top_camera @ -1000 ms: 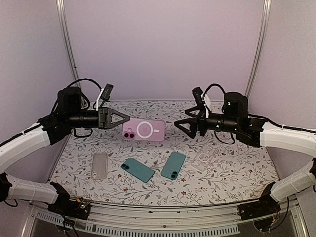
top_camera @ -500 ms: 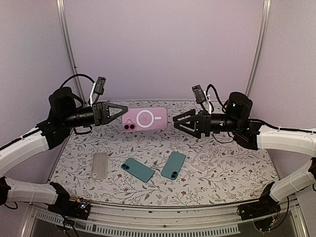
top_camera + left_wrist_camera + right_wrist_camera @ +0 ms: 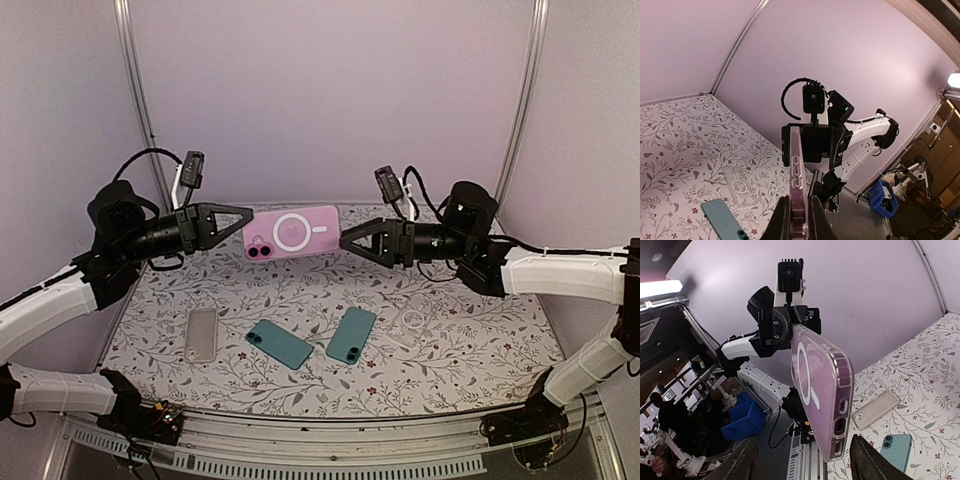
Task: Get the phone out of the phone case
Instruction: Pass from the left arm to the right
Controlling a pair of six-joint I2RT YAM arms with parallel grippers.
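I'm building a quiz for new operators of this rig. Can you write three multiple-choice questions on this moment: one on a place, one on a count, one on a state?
1. Where is the pink phone?
A. lying flat among the other phones
B. up in the air, in the left gripper
C. leaning on the back wall

2. How many teal phones lie on the table?
A. one
B. four
C. two

3. The right gripper is:
A. open, with a finger on each side of the pink phone's free end
B. shut on nothing
C. shut on a clear case

Answers:
1 B: the top view shows it lifted and clamped at its camera end.
2 C: the two lie side by side near the front.
3 A: the right wrist view shows the fingers apart with the phone's end between them.
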